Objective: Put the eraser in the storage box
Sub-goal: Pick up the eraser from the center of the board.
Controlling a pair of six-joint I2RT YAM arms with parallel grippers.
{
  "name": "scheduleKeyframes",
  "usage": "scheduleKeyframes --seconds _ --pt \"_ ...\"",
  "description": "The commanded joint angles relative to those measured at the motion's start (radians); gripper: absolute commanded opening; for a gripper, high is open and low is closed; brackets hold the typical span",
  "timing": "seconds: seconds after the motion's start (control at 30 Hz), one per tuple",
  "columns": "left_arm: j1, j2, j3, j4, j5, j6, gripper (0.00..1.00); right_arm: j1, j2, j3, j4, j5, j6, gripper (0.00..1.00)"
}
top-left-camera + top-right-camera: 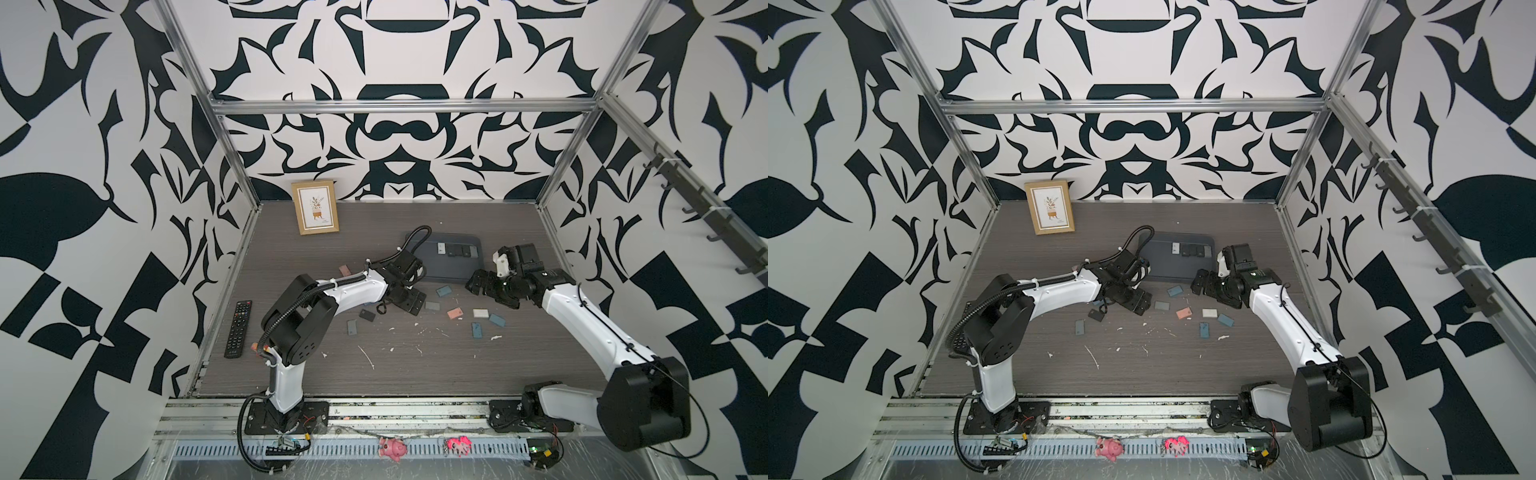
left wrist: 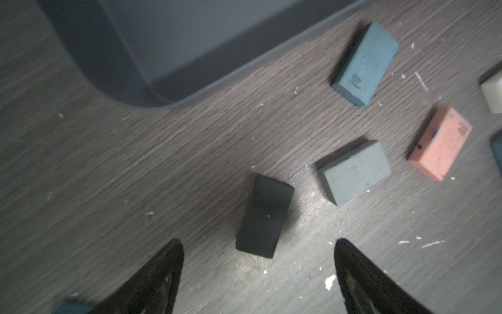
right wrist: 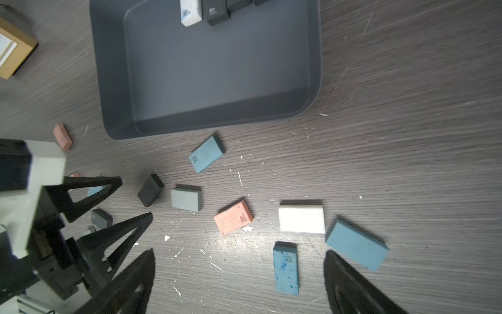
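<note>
- While the left claw [image 2: 258,242] hangs spread wide, gripping nothing, the black eraser [image 2: 264,216] lies just ahead, centred between its 2 tips.
- storage box [image 2: 190,89] sits farther ahead; right claw [image 3: 239,252] is spread too.

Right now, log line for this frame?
left gripper: jaws open, black eraser ahead, ungrasped | right gripper: jaws open, empty | storage box: some erasers inside
</note>
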Motion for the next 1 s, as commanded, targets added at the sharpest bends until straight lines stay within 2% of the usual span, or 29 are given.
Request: scheduleKeyframes --seconds 0.0,0.07,0.1,0.3,0.43,0.7,0.97 --pt "-0.027 0.034 0.024 -0.018 -0.049 0.039 0.87 0.004 -0.021 0.002 0.042 -0.035 0.019 0.98" --pt "-0.034 0.051 0.026 -0.021 -0.074 0.044 0.86 0.003 -0.022 0.003 0.043 -0.037 0.021 0.98" --pt "-0.034 0.060 0.029 -0.025 -0.083 0.044 0.81 0.003 -0.024 0.002 0.045 -0.041 0.021 0.98" --pt "-0.036 0.084 0.035 -0.023 -0.113 0.045 0.67 0.000 -0.024 0.004 0.050 -0.050 0.025 0.98" --pt "-0.038 0.086 0.035 -0.021 -0.132 0.051 0.49 -0.001 -0.023 0.004 0.057 -0.054 0.030 0.99" --pt "-0.039 0.091 0.031 -0.012 -0.138 0.053 0.37 -0.005 -0.016 0.006 0.068 -0.063 0.036 0.99" --pt "-0.039 0.079 0.043 -0.006 -0.079 -0.003 0.25 -0.005 -0.012 0.011 0.073 -0.067 0.040 0.99"
